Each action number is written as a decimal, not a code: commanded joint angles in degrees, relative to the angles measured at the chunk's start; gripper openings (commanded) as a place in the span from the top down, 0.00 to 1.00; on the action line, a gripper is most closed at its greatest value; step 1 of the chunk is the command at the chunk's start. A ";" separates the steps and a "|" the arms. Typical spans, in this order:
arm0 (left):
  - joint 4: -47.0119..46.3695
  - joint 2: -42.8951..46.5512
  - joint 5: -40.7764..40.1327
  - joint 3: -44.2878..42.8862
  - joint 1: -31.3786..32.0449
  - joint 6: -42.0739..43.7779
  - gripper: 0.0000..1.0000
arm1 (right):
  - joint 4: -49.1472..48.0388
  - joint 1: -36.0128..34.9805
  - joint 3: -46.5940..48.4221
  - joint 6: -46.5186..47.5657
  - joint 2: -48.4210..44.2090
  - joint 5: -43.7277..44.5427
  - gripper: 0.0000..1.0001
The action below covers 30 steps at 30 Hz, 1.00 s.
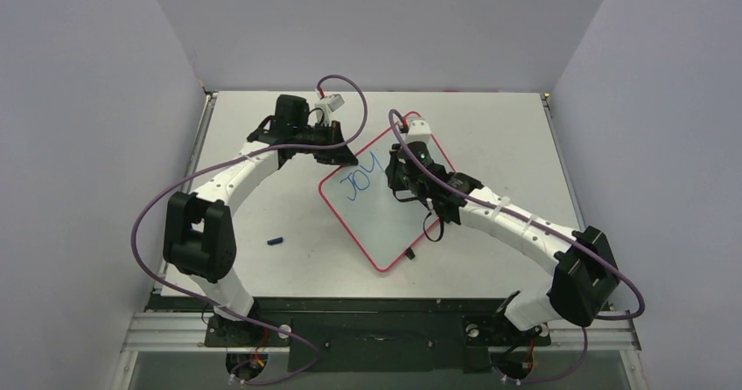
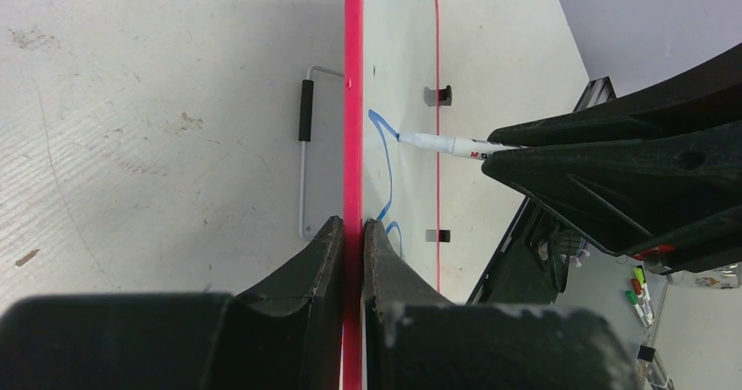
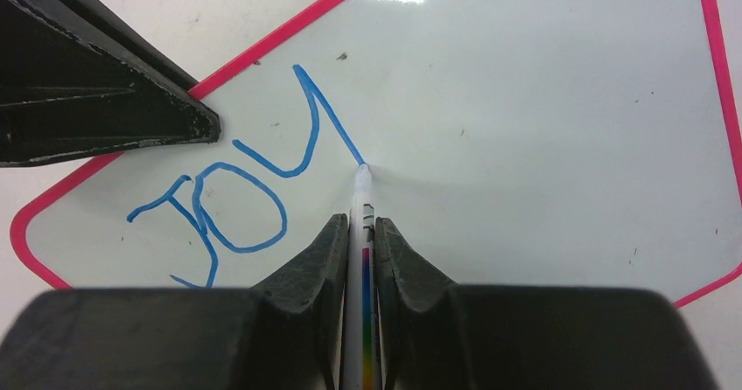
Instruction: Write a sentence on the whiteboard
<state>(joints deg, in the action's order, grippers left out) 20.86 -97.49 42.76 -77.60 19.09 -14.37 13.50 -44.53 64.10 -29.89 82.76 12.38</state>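
Right gripper (image 3: 360,224), clamped on a marker (image 3: 361,189) touching the whiteboard (image 3: 542,145) tilted up over the table (image 1: 490,128), may drag the stroke (image 3: 328,114) astray if the left gripper (image 2: 353,226), pinching the red frame (image 2: 353,101), lets the board slide.

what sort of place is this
Likely a robot lab test cell: plain walls box in a table, two arms are bolted to its edge, and one writes on a whiteboard with a marker.

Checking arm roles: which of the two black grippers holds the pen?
The right gripper, shut on the white marker, tip touching the glossy white whiteboard; the left gripper instead clamps its red-pink frame.
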 commanded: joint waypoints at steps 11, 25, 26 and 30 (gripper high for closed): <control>-0.40 1.43 3.29 -2.65 1.91 2.50 1.00 | 0.98 -1.58 -3.76 -2.72 -1.86 -1.58 1.00; -0.22 1.67 3.18 -2.57 1.91 2.74 1.00 | 1.89 -3.08 -0.36 -2.71 -1.12 -0.90 1.00; -0.21 1.75 3.15 -2.56 1.91 2.76 1.00 | 2.35 -3.09 -0.02 -2.47 -1.07 -0.80 1.00; -0.06 1.86 3.03 -2.53 1.91 2.85 1.00 | 4.34 -3.06 2.02 -1.62 -2.56 0.96 1.00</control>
<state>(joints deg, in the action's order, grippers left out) 20.84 -97.51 43.40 -77.73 19.09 -14.20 15.46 -46.76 62.94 -32.10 81.06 12.95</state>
